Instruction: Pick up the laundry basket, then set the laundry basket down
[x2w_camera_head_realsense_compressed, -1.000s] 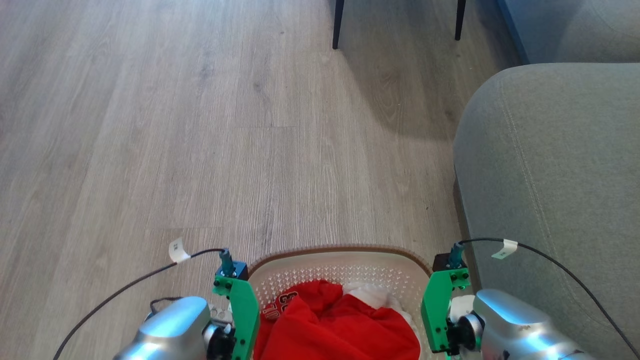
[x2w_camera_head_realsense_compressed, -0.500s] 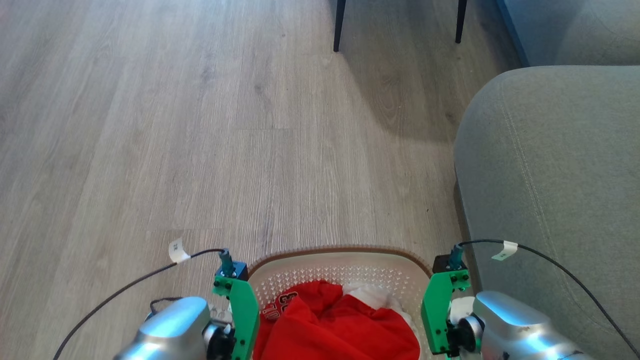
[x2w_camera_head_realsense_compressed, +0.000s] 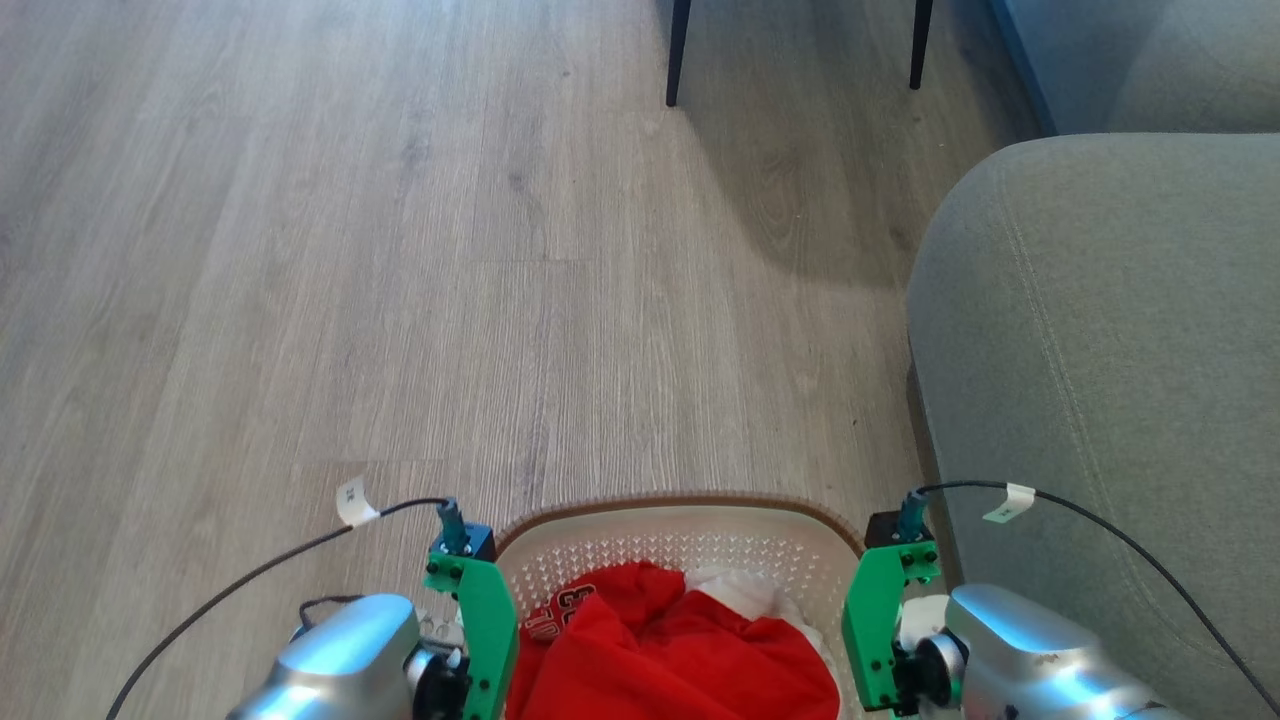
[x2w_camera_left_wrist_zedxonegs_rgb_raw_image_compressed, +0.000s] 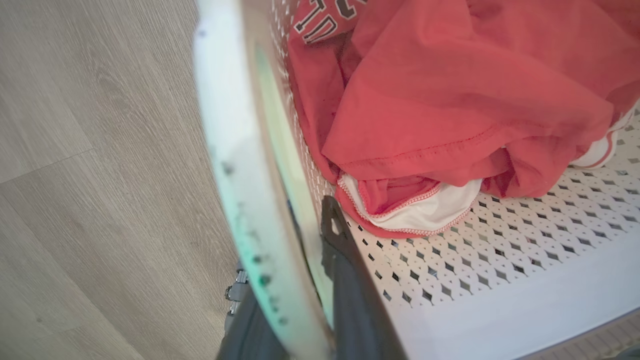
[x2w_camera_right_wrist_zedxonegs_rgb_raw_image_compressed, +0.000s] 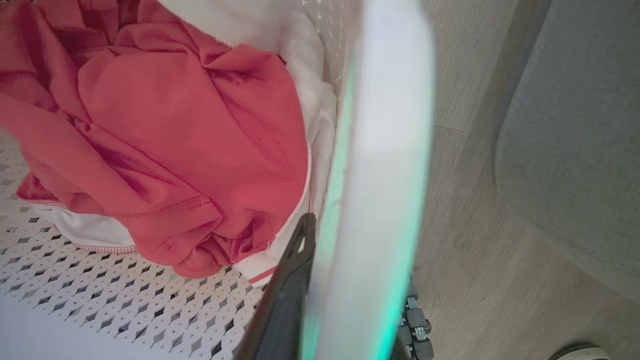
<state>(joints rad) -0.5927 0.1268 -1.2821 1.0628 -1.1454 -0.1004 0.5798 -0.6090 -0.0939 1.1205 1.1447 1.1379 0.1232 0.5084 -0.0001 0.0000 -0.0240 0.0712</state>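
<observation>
Laundry basket (x2w_camera_head_realsense_compressed: 680, 540) shows at the bottom of your head view, tight against the robot and between its two arms. Whether its underside is off the floor (x2w_camera_head_realsense_compressed: 400, 300) you cannot tell.

Your left tool (x2w_camera_left_wrist_zedxonegs_rgb_raw_image_compressed: 292, 250) is closed on the white left handle (x2w_camera_left_wrist_zedxonegs_rgb_raw_image_compressed: 230, 150). One dark finger (x2w_camera_left_wrist_zedxonegs_rgb_raw_image_compressed: 347, 290) lies inside against the perforated wall; the other sits outside, mostly hidden behind the handle. Your right tool (x2w_camera_right_wrist_zedxonegs_rgb_raw_image_compressed: 350, 260) grips the right handle (x2w_camera_right_wrist_zedxonegs_rgb_raw_image_compressed: 385, 150) the same way, with its inner finger (x2w_camera_right_wrist_zedxonegs_rgb_raw_image_compressed: 285, 300) inside the wall.

Inside the laundry basket, a crumpled red shirt (x2w_camera_head_realsense_compressed: 680, 660) with white lettering covers much of the bottom. A white garment (x2w_camera_head_realsense_compressed: 745, 590) with red trim pokes out from under it, toward the right wall.

Watch your right side: a grey sofa (x2w_camera_head_realsense_compressed: 1100, 350) stands just beside the right arm. Its rounded end runs along the basket's right flank, with a narrow strip of floor between them. Ahead, the wood floor runs up to two thin dark furniture legs (x2w_camera_head_realsense_compressed: 677, 50) near the top of the head view, well apart from the basket. A black cable (x2w_camera_head_realsense_compressed: 250, 575) with a white tag loops out from each wrist, and the right one arches over the sofa's edge.
</observation>
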